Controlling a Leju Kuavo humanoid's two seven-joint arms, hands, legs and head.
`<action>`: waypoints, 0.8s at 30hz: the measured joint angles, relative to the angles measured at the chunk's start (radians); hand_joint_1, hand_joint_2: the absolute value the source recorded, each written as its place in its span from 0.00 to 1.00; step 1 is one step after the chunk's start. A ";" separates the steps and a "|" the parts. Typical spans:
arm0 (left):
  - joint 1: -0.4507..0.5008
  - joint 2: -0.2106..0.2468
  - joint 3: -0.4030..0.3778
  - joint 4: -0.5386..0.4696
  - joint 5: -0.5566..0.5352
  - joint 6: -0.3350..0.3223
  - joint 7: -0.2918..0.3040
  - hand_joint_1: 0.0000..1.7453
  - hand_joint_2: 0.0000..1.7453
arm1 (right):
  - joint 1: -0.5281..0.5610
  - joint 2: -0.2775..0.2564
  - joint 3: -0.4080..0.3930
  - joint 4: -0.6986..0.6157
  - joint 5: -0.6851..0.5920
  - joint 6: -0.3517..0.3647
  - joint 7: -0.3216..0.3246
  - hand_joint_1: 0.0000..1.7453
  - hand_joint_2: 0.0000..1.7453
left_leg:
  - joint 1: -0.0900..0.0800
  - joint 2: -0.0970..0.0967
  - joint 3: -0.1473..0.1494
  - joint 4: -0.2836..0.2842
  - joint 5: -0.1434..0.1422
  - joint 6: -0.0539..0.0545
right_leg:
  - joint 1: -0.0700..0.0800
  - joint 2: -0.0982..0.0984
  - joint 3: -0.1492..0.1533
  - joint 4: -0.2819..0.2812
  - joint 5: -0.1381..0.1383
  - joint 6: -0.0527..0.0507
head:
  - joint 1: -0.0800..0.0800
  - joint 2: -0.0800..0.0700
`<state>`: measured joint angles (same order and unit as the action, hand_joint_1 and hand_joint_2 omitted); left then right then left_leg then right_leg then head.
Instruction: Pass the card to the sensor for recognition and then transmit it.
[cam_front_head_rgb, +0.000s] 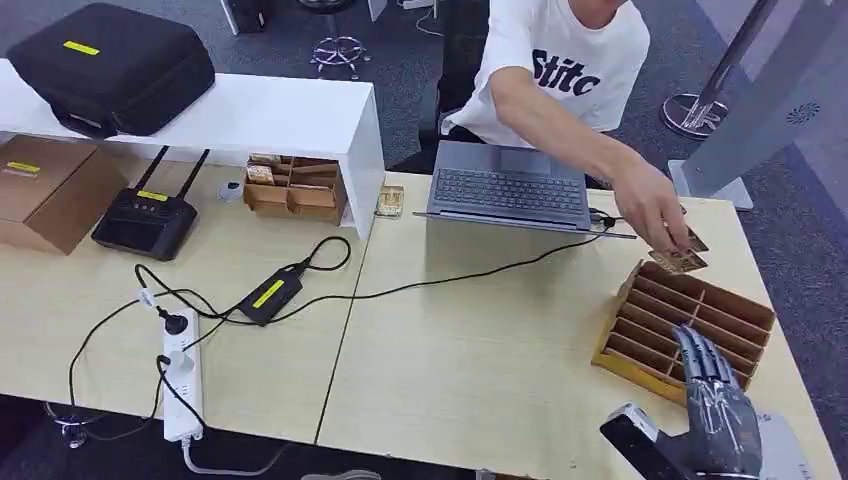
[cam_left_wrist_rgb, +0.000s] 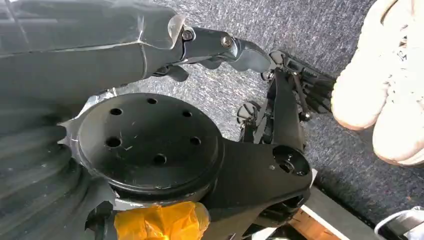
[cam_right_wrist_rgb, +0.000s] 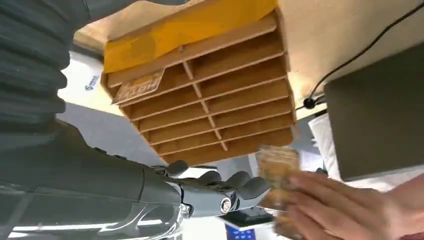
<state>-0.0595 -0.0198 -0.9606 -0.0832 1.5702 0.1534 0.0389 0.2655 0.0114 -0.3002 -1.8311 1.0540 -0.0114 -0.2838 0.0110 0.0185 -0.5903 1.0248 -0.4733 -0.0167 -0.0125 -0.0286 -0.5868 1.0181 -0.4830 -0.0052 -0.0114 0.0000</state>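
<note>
From the head view you have the pale wooden table (cam_front_head_rgb: 480, 340) in front of you, with a person in a white printed T-shirt (cam_front_head_rgb: 565, 60) reaching across a grey open laptop (cam_front_head_rgb: 508, 188). The person's hand (cam_front_head_rgb: 655, 212) pinches a small brown patterned card (cam_front_head_rgb: 682, 258) just above the far edge of the brown slotted wooden card rack (cam_front_head_rgb: 690, 325) with its yellow front strip. Your right hand (cam_front_head_rgb: 712, 395) hovers at the near side of that rack, dark fingers stretched out and slightly apart, holding nothing. Off to the left you see a black router with two antennas (cam_front_head_rgb: 145, 222), a white power strip (cam_front_head_rgb: 182, 375), a black power adapter with a yellow label (cam_front_head_rgb: 270, 293), a brown cardboard box (cam_front_head_rgb: 45, 190), a second small wooden tray of cards (cam_front_head_rgb: 295, 187) and a black hard case (cam_front_head_rgb: 110, 65) on a white shelf (cam_front_head_rgb: 300, 115).

In the left wrist view your left hand (cam_left_wrist_rgb: 220, 47) hangs over grey carpet (cam_left_wrist_rgb: 280, 25), its fingers only slightly bent with nothing in them; a white shoe (cam_left_wrist_rgb: 385, 95) stands nearby.

In the right wrist view your right hand's fingers (cam_right_wrist_rgb: 235, 187) lie extended, close to the card held in the person's fingers, but you cannot tell whether they touch it. One more card lies in a slot of the rack.
</note>
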 joint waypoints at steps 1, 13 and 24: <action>0.000 0.000 0.000 0.000 0.000 0.000 0.000 0.00 1.00 | -0.001 0.000 0.005 0.004 -0.001 0.000 0.000 0.00 1.00 | 0.000 0.000 0.000 0.000 0.000 0.000 | 0.000 0.000 0.000 0.000 0.000 0.000 | 0.000 0.000; 0.000 0.001 0.000 0.000 0.000 0.000 0.003 0.00 1.00 | -0.005 -0.002 0.030 0.026 0.034 -0.020 0.023 0.00 1.00 | 0.000 0.000 0.000 0.000 0.000 0.000 | 0.000 0.000 0.000 0.000 0.000 0.000 | 0.000 0.000; 0.000 0.002 0.000 0.000 0.000 -0.002 0.005 0.00 1.00 | -0.029 -0.016 0.082 0.064 0.144 -0.105 0.108 0.00 1.00 | 0.000 0.000 0.000 0.000 0.000 0.000 | 0.000 0.000 0.000 0.000 0.000 0.000 | 0.000 0.000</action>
<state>-0.0597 -0.0183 -0.9606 -0.0832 1.5702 0.1514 0.0439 0.2364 -0.0042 -0.2186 -1.7666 1.1983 -0.1168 -0.1762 0.0110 0.0186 -0.5901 1.0248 -0.4733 -0.0167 -0.0125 -0.0284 -0.5866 1.0180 -0.4830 -0.0052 -0.0114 0.0000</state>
